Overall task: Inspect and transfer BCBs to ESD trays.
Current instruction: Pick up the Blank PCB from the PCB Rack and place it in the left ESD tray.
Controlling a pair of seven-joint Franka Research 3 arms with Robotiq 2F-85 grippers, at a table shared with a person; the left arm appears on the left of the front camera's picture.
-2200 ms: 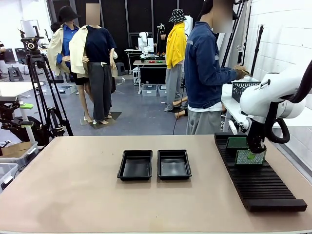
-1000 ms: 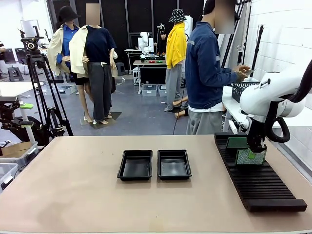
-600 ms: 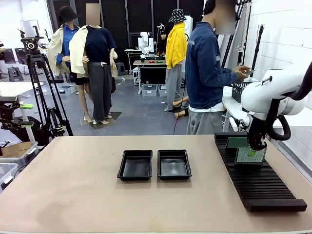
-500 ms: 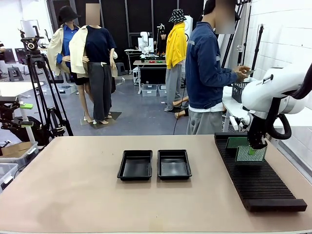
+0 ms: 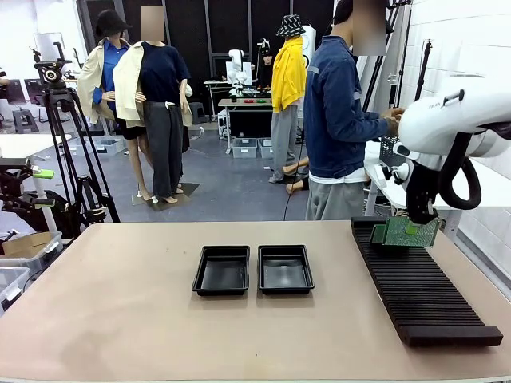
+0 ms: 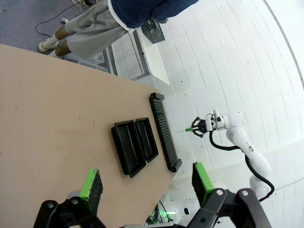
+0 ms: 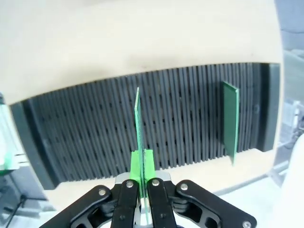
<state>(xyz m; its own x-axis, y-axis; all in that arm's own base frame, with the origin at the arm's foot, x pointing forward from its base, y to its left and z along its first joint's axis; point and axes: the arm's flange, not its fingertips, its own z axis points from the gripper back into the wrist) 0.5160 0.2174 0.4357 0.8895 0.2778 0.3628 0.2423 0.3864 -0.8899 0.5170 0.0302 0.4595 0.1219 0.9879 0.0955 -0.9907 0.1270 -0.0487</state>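
My right gripper (image 5: 413, 226) is shut on the top edge of a green BCB (image 5: 418, 234), which hangs clear above the long black slotted rack (image 5: 419, 299). In the right wrist view this BCB (image 7: 137, 116) shows edge-on between the green pads (image 7: 147, 161). A second BCB (image 7: 230, 121) stands upright in a slot near the rack's end. Two black ESD trays (image 5: 222, 270) (image 5: 285, 268) lie side by side at the table's middle, with nothing in them. My left gripper (image 6: 146, 183) is open high over the table, nothing between its fingers.
A person in a blue jacket (image 5: 335, 120) stands at the far right side, turned toward a side table with a grey mesh basket (image 5: 393, 148). A tripod (image 5: 60, 144) stands off the table's far left. Bare tabletop (image 5: 120, 303) surrounds the trays.
My right gripper has risen with the BCB, lifting it out of the rack's slots. The person's hands have moved at the side table. The trays have not moved.
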